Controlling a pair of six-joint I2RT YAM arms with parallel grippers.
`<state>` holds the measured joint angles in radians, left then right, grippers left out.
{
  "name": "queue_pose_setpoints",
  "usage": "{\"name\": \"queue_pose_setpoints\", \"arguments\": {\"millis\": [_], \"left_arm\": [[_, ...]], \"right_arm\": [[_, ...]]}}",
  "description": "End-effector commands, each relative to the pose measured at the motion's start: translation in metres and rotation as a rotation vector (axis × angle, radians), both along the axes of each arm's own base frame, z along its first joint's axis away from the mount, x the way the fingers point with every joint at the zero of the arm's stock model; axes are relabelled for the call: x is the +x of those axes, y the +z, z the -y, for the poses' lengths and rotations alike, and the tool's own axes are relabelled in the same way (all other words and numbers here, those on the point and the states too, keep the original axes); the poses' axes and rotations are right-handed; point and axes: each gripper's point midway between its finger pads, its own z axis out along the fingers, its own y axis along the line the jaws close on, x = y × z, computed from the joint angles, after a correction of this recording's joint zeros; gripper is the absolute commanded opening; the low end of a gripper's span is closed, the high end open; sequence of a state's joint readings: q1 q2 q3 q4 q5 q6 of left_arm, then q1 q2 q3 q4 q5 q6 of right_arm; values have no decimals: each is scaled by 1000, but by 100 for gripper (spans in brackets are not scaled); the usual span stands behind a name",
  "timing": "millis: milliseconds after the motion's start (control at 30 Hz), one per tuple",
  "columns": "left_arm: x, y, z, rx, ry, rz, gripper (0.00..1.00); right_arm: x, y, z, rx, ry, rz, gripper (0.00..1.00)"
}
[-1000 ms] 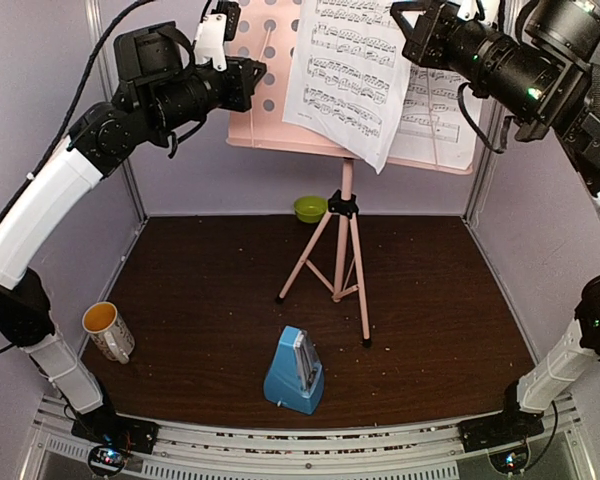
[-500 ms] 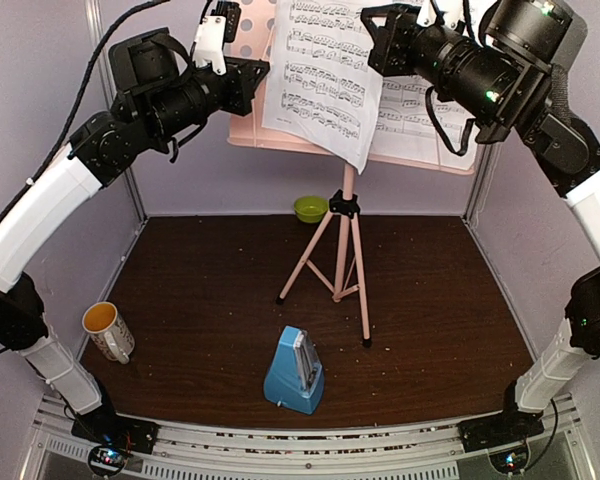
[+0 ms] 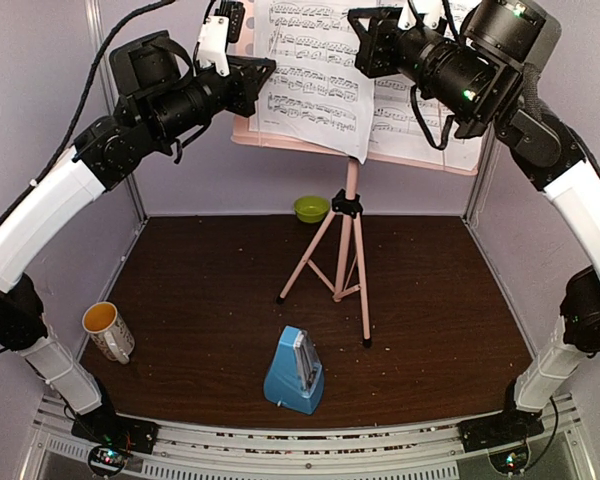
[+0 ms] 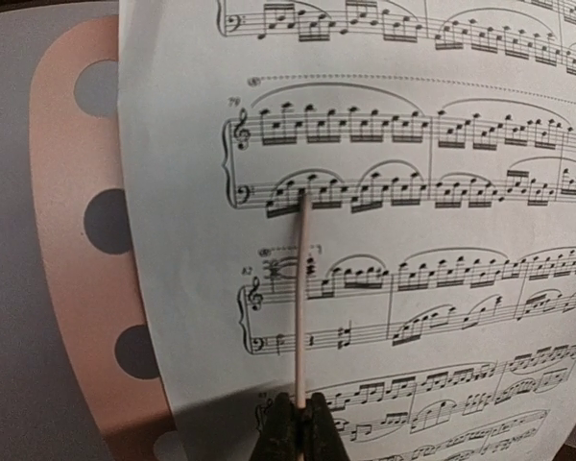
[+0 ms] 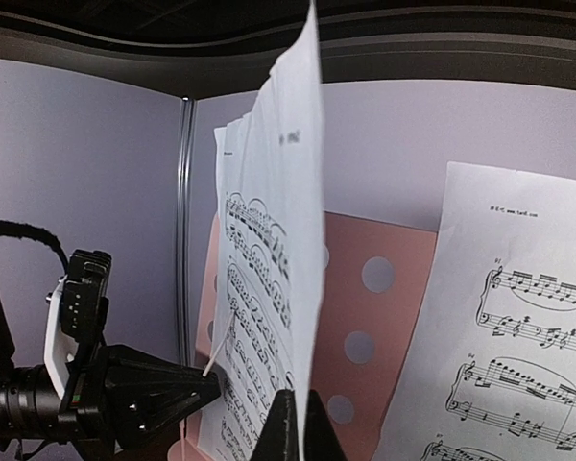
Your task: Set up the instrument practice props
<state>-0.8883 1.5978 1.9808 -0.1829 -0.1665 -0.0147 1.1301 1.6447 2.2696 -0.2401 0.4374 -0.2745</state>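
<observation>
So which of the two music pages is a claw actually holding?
The left page, pinched at its edge by the right claw and angled away from the stand; the right page lies flat on it.

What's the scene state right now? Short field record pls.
left gripper: shut on thin pink rod, rod tip at the held page
right gripper: shut on held page at its edge, page in front of the desk
music stand: upright at table back
second page: resting on the desk
metronome: upright, table front
mug: table, front left
bowl: table back, behind tripod legs
</observation>
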Motion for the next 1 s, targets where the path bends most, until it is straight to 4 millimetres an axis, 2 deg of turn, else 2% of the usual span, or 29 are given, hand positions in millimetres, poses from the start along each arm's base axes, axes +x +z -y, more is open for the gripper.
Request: {"name": "queue_pose_setpoints", "arguments": {"millis": [0, 433, 567, 667, 800, 867, 967], "left_arm": [[-16, 25, -3, -46, -38, 85, 0], [-16, 23, 5, -36, -62, 101, 0], [-15, 23, 5, -33, -58, 105, 0], [-13, 22, 5, -29, -52, 105, 0], [-13, 22, 5, -27, -50, 107, 0], [-13, 22, 5, -26, -48, 109, 0], [-12, 22, 5, -24, -47, 110, 0]], "right_arm": [[1, 12, -1, 27, 38, 43, 0], [17, -3, -21, 18, 94, 24, 0], [20, -4, -20, 16, 81, 21, 0], [20, -1, -17, 25, 69, 30, 8], [21, 2, -13, 37, 53, 36, 12], [21, 3, -11, 43, 46, 36, 20], [21, 6, -5, 54, 33, 35, 24]]}}
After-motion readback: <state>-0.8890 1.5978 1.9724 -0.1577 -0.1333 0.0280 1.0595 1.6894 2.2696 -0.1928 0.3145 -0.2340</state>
